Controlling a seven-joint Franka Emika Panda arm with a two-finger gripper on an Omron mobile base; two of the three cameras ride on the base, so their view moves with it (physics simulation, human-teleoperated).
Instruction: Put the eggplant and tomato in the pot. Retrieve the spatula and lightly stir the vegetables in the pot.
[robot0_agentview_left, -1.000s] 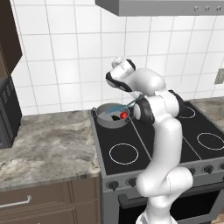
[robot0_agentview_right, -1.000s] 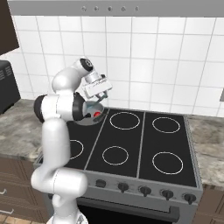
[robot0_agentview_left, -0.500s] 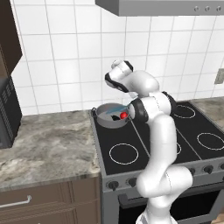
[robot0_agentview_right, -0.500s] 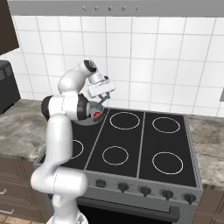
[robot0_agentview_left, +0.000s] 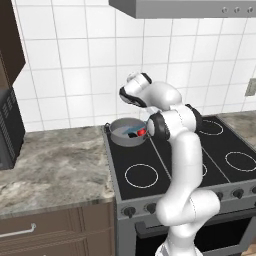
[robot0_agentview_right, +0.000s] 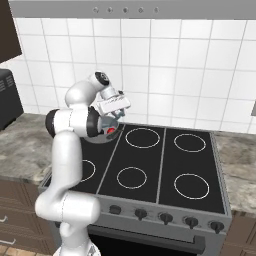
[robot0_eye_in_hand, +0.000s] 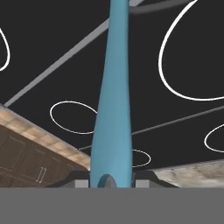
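Now clamped tight on the spatula (robot0_eye_in_hand: 113, 109), jaws nearly shut around its light blue handle, as the hand view makes plain. Leaning further over the pot (robot0_agentview_left: 125, 132) than a second ago, elbow swung closer to the back-left burner where the pot sits on the stove (robot0_agentview_right: 165, 165); pot itself unmoved. Taken as stirring under way, with the vegetables already in. From the left base view: tomato (robot0_agentview_left: 141, 132) red inside the pot, just beside a streak of blue blade; eggplant too dark to pick out. From the right base view: gripper (robot0_agentview_right: 114, 106) above the pot's rim, tomato in view just right of the arm. Hand view alone gives the handle running away over the burner rings.
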